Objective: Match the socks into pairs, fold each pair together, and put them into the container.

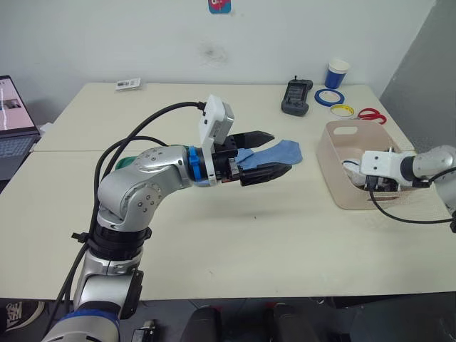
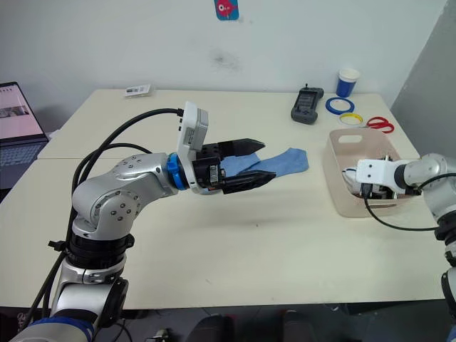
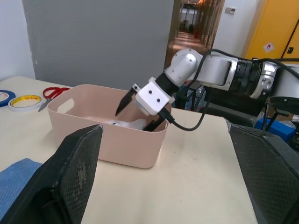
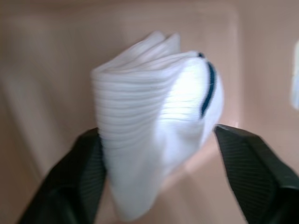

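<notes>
Right tool (image 3: 135, 109) is down inside the pink container (image 1: 335, 182) at the right of the tabletop (image 1: 235, 228), fingers spread either side of a folded white pair (image 4: 154, 121), touching but not squeezing. Looks like the drop-off step. Left tool (image 1: 265, 153) hangs with fingers apart above the light blue socks (image 1: 281, 152) mid-table. Next: right arm lifts clear, left descends on blue.

Both arms are rounded silver-grey shells studded with small dark screws, the left one ringed by a bright blue band at the wrist and trailed by looping black cables, each carrying a boxy white camera block above two black, textured, pointed fingers (image 1: 258, 135).
</notes>
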Controlling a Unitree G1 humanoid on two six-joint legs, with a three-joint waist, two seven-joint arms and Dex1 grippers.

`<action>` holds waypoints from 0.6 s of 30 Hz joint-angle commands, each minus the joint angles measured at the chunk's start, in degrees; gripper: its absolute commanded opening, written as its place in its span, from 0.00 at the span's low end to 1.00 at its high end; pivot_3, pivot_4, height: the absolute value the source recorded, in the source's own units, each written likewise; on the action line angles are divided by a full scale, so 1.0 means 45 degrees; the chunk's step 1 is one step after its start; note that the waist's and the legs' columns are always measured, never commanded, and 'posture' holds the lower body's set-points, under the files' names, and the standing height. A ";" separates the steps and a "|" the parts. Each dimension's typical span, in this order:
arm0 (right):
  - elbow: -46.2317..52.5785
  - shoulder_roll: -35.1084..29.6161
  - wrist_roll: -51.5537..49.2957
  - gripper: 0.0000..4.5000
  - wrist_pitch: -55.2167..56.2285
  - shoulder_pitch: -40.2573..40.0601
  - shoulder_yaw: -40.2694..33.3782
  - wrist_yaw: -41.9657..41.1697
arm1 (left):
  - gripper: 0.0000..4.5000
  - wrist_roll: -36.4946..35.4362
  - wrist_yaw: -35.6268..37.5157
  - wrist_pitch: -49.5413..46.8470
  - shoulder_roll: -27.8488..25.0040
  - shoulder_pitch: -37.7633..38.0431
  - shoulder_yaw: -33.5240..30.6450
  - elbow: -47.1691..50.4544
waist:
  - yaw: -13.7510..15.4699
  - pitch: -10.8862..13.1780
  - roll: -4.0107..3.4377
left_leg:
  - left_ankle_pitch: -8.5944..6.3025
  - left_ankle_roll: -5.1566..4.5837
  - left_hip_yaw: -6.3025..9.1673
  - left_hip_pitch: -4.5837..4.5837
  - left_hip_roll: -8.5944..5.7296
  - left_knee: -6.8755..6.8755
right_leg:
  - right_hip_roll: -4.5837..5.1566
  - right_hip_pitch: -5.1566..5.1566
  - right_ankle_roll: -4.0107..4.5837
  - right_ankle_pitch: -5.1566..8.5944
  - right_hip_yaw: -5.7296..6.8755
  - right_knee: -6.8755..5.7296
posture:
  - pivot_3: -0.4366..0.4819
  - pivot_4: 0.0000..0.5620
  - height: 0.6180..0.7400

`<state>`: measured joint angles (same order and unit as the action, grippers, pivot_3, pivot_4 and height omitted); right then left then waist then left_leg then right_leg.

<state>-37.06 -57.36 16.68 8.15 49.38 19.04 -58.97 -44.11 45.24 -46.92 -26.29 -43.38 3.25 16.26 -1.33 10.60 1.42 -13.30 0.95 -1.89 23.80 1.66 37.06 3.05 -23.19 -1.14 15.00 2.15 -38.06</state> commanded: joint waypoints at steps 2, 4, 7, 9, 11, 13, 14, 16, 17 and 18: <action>0.0066 -0.0632 -0.0518 0.99 -0.0408 0.0892 -0.0829 -0.1474 | 1.00 -0.0018 0.0108 0.0164 -0.0045 -0.0067 -0.0130 0.0440 | 0.0016 0.0000 0.0000 | 0.0000 0.0000 -0.0001 0.0002 -0.0001 0.0000 | 0.0001 0.0000 0.0001 -0.0001 0.0000 0.0002 | 0.48 0.27 1.00; 0.0387 -0.0851 -0.1102 0.99 -0.1116 0.1361 -0.1229 -0.2634 | 1.00 0.0065 0.0247 0.0240 -0.0162 0.0015 -0.0159 0.0368 | 0.0012 0.0003 -0.0004 | 0.0000 0.0000 -0.0006 0.0002 -0.0002 0.0001 | 0.0001 0.0000 0.0002 -0.0002 -0.0004 0.0003 | 0.48 0.27 1.00; 0.1019 -0.1050 -0.1842 0.99 -0.2095 0.1738 -0.1741 -0.3758 | 1.00 0.0237 0.0347 0.0348 -0.0406 0.0159 -0.0271 0.0231 | 0.0008 0.0011 -0.0017 | 0.0000 -0.0001 -0.0002 0.0000 -0.0001 0.0000 | 0.0001 -0.0001 0.0004 -0.0002 -0.0002 0.0000 | 0.48 0.27 1.00; 0.1665 -0.1093 -0.2668 0.99 -0.3128 0.1975 -0.2317 -0.4411 | 1.00 0.0356 0.0429 0.0420 -0.0732 0.0377 -0.0440 0.0142 | -0.0005 0.0010 -0.0018 | -0.0001 -0.0001 0.0005 -0.0001 0.0005 -0.0003 | -0.0004 -0.0001 0.0005 -0.0002 0.0005 -0.0001 | 0.48 0.27 1.00; 0.2300 -0.1062 -0.3251 0.99 -0.3901 0.1990 -0.2763 -0.4681 | 1.00 0.0450 0.0556 0.0508 -0.1056 0.0639 -0.0547 0.0148 | -0.0016 0.0010 -0.0018 | -0.0001 -0.0002 0.0005 -0.0007 0.0007 -0.0004 | -0.0008 -0.0001 0.0009 -0.0005 0.0001 -0.0004 | 0.48 0.27 1.00; 0.3674 -0.0647 -0.4323 0.99 -0.5187 0.1671 -0.3411 -0.4633 | 1.00 0.0581 0.0858 0.0668 -0.1634 0.1237 -0.0737 0.0300 | -0.0037 0.0011 -0.0021 | -0.0001 -0.0003 0.0008 -0.0006 0.0008 -0.0003 | -0.0008 -0.0001 0.0013 -0.0007 0.0003 -0.0008 | 0.48 0.27 1.00; 0.4664 -0.0295 -0.5024 0.99 -0.6059 0.1325 -0.3736 -0.4537 | 1.00 0.0705 0.1032 0.0868 -0.1920 0.1616 -0.0835 0.0395 | -0.0047 0.0011 -0.0022 | -0.0001 -0.0003 0.0001 -0.0009 0.0008 -0.0007 | -0.0008 -0.0005 0.0015 -0.0008 -0.0003 -0.0012 | 0.48 0.27 1.00; 0.6549 0.0476 -0.6218 0.99 -0.7671 0.0585 -0.4231 -0.4084 | 1.00 0.0931 0.1311 0.1326 -0.2329 0.2289 -0.0990 0.0556 | -0.0053 0.0009 -0.0023 | -0.0002 -0.0003 0.0006 -0.0012 0.0019 -0.0006 | -0.0009 -0.0002 0.0016 -0.0008 -0.0001 -0.0017 | 0.48 0.27 1.00; 0.7660 0.1073 -0.6893 0.99 -0.8614 0.0125 -0.4459 -0.3595 | 1.00 0.1128 0.1403 0.1671 -0.2493 0.2726 -0.1084 0.0616 | -0.0048 0.0009 -0.0022 | -0.0002 -0.0003 0.0008 -0.0011 0.0026 -0.0006 | -0.0011 -0.0005 0.0019 -0.0011 0.0001 -0.0022 | 0.48 0.27 1.00; 0.8702 0.1711 -0.7458 0.99 -0.9333 -0.0342 -0.4625 -0.3050 | 1.00 0.1334 0.1454 0.1971 -0.2644 0.3195 -0.1174 0.0642 | -0.0043 0.0009 -0.0021 | -0.0002 -0.0002 0.0014 -0.0011 0.0033 -0.0004 | -0.0011 -0.0002 0.0020 -0.0011 0.0007 -0.0023 | 0.48 0.27 1.00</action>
<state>-4.83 -51.38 -12.08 -28.66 49.09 0.15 -75.55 -39.18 50.86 -40.89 -37.38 -29.84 -0.38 16.71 -1.52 10.64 1.32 -13.30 0.94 -1.81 23.75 1.82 37.05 3.02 -23.19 -1.03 14.94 2.19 -38.20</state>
